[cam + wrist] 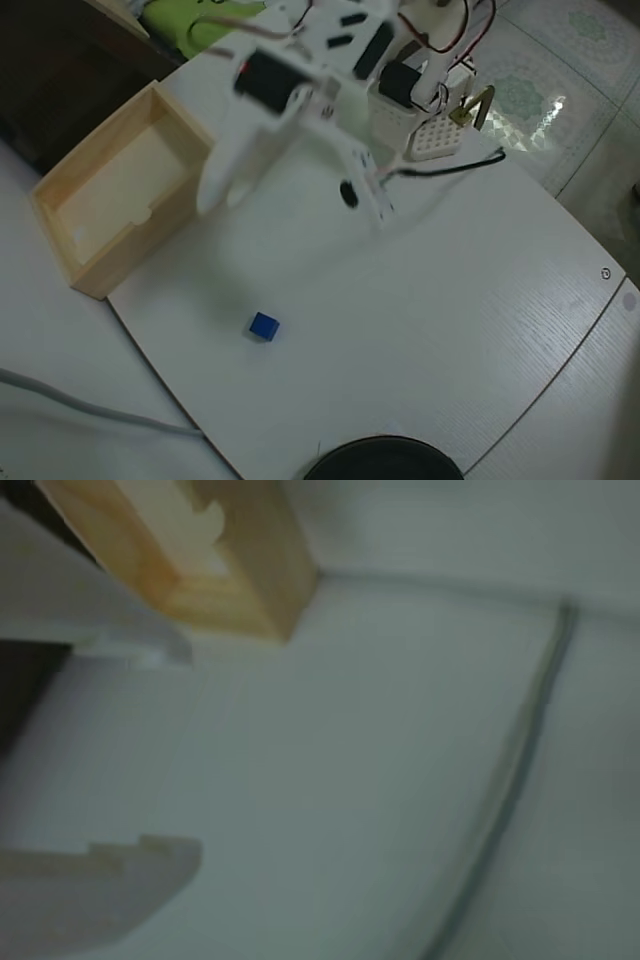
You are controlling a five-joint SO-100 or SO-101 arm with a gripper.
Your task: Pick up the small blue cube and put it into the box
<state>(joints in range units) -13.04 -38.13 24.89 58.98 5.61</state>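
Observation:
The small blue cube (264,326) lies alone on the white table in the overhead view; it is outside the wrist view. The box (150,235) of pale wood stands at the left, its floor bare. My white gripper (215,190) hangs blurred above the table beside the box's right wall, well up and left of the cube. In the wrist view the gripper (190,752) is open, with only table between its two white fingers (110,880), and a corner of the box (250,580) sits just beyond the upper finger.
A small white perforated block (437,138) stands by the arm's base at the back. A grey cable (80,405) crosses the lower left and also shows as a cable (520,770) in the wrist view. A black round object (385,460) sits at the table's front edge.

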